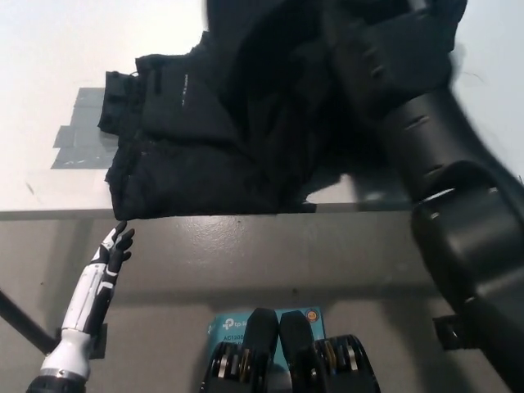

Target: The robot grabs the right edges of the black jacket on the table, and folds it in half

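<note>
Black right arm reaching over a black jacket on a white counter; white left hand idle below the counter edge.

The right hand's fingers are out of view beyond the top edge of the picture, so their state cannot be told; the right arm point(426, 155) rises from the lower right across the jacket's right part. The black jacket point(213, 139) lies partly on the counter point(49, 49), its right part lifted, its near hem at the front edge and its left part over grey tape patches point(78, 135). The left hand point(117, 243) rests at lower left, fingers slightly apart and empty, below the counter edge.
</note>
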Available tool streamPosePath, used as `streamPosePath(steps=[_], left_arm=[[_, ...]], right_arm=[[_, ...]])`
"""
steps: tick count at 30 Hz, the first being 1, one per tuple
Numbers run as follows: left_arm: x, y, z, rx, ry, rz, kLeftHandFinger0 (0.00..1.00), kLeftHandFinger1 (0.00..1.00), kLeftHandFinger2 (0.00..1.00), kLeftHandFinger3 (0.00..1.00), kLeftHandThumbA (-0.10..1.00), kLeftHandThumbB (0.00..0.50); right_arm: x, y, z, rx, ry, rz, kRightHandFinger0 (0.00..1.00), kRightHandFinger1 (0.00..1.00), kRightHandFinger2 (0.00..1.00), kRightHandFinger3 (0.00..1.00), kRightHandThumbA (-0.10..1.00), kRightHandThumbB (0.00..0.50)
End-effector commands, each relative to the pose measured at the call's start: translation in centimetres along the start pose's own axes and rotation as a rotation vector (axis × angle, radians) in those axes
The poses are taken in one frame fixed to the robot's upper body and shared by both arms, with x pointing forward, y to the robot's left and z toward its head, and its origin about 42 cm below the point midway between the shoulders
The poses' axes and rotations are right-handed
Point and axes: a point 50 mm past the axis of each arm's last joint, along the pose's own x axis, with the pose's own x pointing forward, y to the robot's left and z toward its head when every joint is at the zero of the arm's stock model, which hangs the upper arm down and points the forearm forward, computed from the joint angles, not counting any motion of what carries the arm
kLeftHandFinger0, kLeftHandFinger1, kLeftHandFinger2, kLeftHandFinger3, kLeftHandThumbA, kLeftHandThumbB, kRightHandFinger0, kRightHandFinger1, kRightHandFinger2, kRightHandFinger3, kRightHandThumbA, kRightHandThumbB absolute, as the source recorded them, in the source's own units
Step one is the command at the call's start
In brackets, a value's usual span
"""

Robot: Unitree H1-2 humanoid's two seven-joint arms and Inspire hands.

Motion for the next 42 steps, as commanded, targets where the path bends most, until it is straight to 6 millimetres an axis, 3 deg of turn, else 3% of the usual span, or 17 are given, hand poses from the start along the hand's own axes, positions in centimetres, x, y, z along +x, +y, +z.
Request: streamPosePath(steps=[1, 6, 12, 15, 19, 25, 26, 28, 29, 32, 35, 36, 37, 38, 39, 40, 42], left_arm=[[0.3, 0.3, 1.7, 0.052, -0.045, -0.024, 1.0, 1.0, 1.0, 1.0, 1.0, 0.243], [0.4, 0.4, 2.2, 0.08, -0.032, -0.054, 1.0, 1.0, 1.0, 1.0, 1.0, 0.233], [0.4, 0.3, 2.5, 0.081, -0.037, -0.065, 1.0, 1.0, 1.0, 1.0, 1.0, 0.211], [0.3, 0.2, 3.0, 0.094, -0.037, -0.09, 1.0, 1.0, 1.0, 1.0, 0.97, 0.206], [0.3, 0.1, 3.3, 0.117, -0.042, -0.117, 1.0, 1.0, 1.0, 1.0, 0.95, 0.184], [0.1, -0.1, 3.1, 0.095, -0.047, -0.127, 1.0, 1.0, 1.0, 1.0, 0.88, 0.171], [0.1, -0.2, 3.1, 0.095, -0.049, -0.132, 1.0, 1.0, 1.0, 1.0, 0.87, 0.172], [0.0, -0.2, 3.2, 0.12, -0.047, -0.135, 1.0, 1.0, 1.0, 1.0, 0.86, 0.166], [0.0, -0.1, 3.3, 0.127, -0.041, -0.137, 1.0, 1.0, 1.0, 1.0, 0.87, 0.174], [0.1, 0.0, 3.4, 0.14, -0.034, -0.132, 1.0, 1.0, 1.0, 1.0, 0.85, 0.178], [0.1, 0.0, 3.5, 0.177, -0.037, -0.133, 1.0, 1.0, 1.0, 1.0, 0.86, 0.172], [0.0, -0.1, 3.5, 0.18, -0.033, -0.136, 1.0, 1.0, 1.0, 1.0, 0.86, 0.173], [0.0, -0.1, 3.6, 0.181, -0.031, -0.137, 1.0, 1.0, 1.0, 1.0, 0.86, 0.173], [0.1, -0.1, 3.6, 0.168, -0.029, -0.152, 1.0, 1.0, 1.0, 1.0, 0.85, 0.166], [0.2, -0.1, 3.7, 0.166, -0.028, -0.156, 1.0, 1.0, 1.0, 1.0, 0.85, 0.166], [0.2, -0.1, 3.7, 0.165, -0.034, -0.155, 1.0, 1.0, 1.0, 1.0, 0.83, 0.169], [0.3, -0.1, 3.7, 0.164, -0.037, -0.155, 1.0, 1.0, 1.0, 1.0, 0.83, 0.169]], right_arm=[[0.1, 8.3, 5.5, -0.402, -0.275, 0.203, 0.0, 0.36, 0.73, 0.63, -0.1, 0.2], [-0.6, 11.3, 3.3, -0.524, -0.289, 0.282, 0.0, 0.38, 0.81, 0.69, -0.1, 0.189], [-0.8, 11.9, 2.1, -0.575, -0.302, 0.314, 0.0, 0.43, 0.87, 0.72, -0.1, 0.186], [-1.5, 13.6, 0.3, -0.64, -0.255, 0.353, 0.1, 0.57, 0.96, 0.79, -0.1, 0.181], [-2.5, 15.7, -0.9, -0.644, -0.246, 0.404, 0.0, 0.41, 0.85, 0.76, -0.1, 0.201], [-3.4, 17.6, -1.8, -0.667, -0.222, 0.444, 0.01, 0.47, 0.9, 0.83, -0.1, 0.195], [-3.6, 17.9, -2.0, -0.708, -0.227, 0.451, 0.19, 0.6, 0.91, 0.79, -0.1, 0.208], [-4.3, 18.7, -3.0, -0.702, -0.23, 0.473, 0.22, 0.47, 0.7, 0.55, -0.1, 0.218], [-4.5, 18.8, -3.5, -0.7, -0.221, 0.484, 0.14, 0.39, 0.65, 0.49, -0.1, 0.223], [-4.8, 19.0, -4.9, -0.716, -0.156, 0.512, 0.01, 0.32, 0.66, 0.54, -0.1, 0.201], [-5.3, 19.1, -6.6, -0.735, -0.032, 0.551, 0.0, 0.36, 0.84, 0.73, -0.1, 0.207], [-5.5, 19.0, -7.4, -0.748, -0.003, 0.558, 0.06, 0.45, 0.85, 0.84, -0.1, 0.196], [-5.6, 18.9, -7.6, -0.749, 0.005, 0.562, 0.05, 0.45, 0.79, 0.76, -0.1, 0.199], [-5.9, 18.8, -8.7, -0.776, 0.068, 0.606, 0.59, 1.0, 1.0, 1.0, 0.35, 0.268], [-6.0, 18.7, -8.9, -0.781, 0.082, 0.616, 0.96, 1.0, 1.0, 1.0, 0.43, 0.255], [-6.1, 18.6, -9.4, -0.773, 0.114, 0.63, 1.0, 1.0, 1.0, 1.0, 0.54, 0.302], [-6.2, 18.6, -9.6, -0.77, 0.129, 0.638, 1.0, 1.0, 1.0, 1.0, 0.55, 0.318]])
